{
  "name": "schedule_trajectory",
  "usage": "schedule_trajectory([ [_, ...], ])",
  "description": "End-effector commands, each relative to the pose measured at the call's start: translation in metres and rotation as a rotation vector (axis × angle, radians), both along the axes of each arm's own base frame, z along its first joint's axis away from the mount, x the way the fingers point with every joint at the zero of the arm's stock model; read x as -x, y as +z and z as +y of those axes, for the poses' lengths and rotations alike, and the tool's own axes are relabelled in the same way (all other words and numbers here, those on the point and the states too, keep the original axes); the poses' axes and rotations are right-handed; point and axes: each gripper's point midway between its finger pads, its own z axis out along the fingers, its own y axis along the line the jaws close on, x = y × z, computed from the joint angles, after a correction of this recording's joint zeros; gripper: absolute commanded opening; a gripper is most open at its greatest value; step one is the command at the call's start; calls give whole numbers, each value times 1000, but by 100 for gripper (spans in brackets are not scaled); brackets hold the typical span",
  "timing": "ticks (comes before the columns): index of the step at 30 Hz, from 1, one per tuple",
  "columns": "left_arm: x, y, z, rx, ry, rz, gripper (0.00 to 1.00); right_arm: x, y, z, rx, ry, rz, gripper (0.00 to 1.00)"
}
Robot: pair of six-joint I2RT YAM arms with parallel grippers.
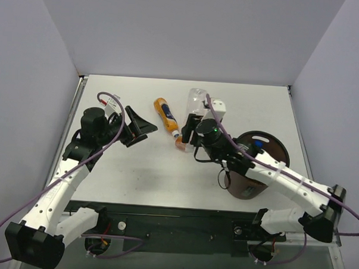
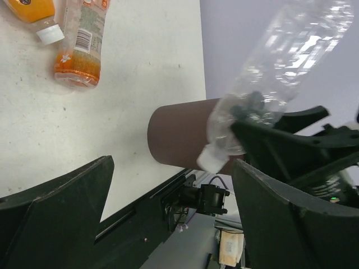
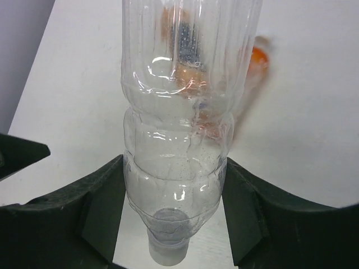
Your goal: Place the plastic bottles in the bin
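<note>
My right gripper [image 1: 195, 123] is shut on the clear colourless bottle [image 1: 196, 101], gripping its neck end [image 3: 178, 168] and holding it above the table, cap toward the wrist. The orange bottle with a blue band [image 1: 166, 115] lies on the table left of it. The clear bottle with orange liquid [image 2: 80, 42] lies beside that, partly hidden under the right gripper in the top view [image 1: 180, 142]. The dark brown bin [image 1: 274, 152] stands to the right of the right gripper. My left gripper [image 1: 136, 127] is open and empty, left of the bottles. No yellow-labelled bottle is in view.
A small blue spot [image 1: 258, 142] shows inside the bin. The white table [image 1: 136, 174] is walled in by grey panels at the back and sides. The right arm's links [image 1: 285, 175] pass over the bin's near side.
</note>
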Motion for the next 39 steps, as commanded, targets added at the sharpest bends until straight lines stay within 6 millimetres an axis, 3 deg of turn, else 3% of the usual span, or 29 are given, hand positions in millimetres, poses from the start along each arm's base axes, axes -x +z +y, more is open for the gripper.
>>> schedule_trajectory([
  [1, -2, 20, 6, -50, -3, -123, 97, 1, 76, -98, 137, -236, -261, 16],
  [2, -4, 17, 7, -59, 6, -120, 97, 7, 89, -116, 133, -273, -299, 17],
  [3, -5, 11, 8, -65, 13, -108, 97, 9, 89, -127, 188, -286, -320, 17],
  [4, -6, 10, 8, -62, 16, -107, 97, 14, 100, -153, 200, -367, -353, 17],
  [9, -11, -12, 1, -36, -8, -54, 97, 34, 100, -240, 388, -639, -405, 19],
  [11, -12, -18, 0, -34, -15, -39, 97, 40, 93, -257, 431, -693, -403, 20],
  [19, -18, -20, -3, -35, -20, -40, 97, 51, 49, -277, 488, -734, -375, 34],
  [24, -25, -25, -1, -41, 13, -12, 97, 54, 38, -280, 449, -732, -362, 61],
  [26, -31, -27, -4, -65, 4, -14, 97, 55, 38, -281, 449, -728, -357, 68],
  [29, -56, -41, -3, -176, 13, 25, 97, 56, 42, -282, 445, -726, -356, 73],
  [30, -61, -55, -6, -198, 1, 68, 97, 57, 43, -282, 446, -729, -356, 73],
  [31, -69, -51, -9, -208, -10, 53, 97, 57, 43, -283, 444, -733, -357, 73],
  [32, -76, -65, -11, -227, -19, 88, 97, 57, 43, -284, 444, -738, -358, 73],
  [33, -86, -61, -11, -246, -22, 70, 97, 57, 43, -284, 442, -740, -358, 73],
  [34, -97, -69, -10, -285, -12, 98, 97, 58, 43, -285, 447, -740, -357, 73],
  [39, -126, -93, -9, -374, 24, 169, 97, 61, 53, -288, 425, -742, -359, 73],
])
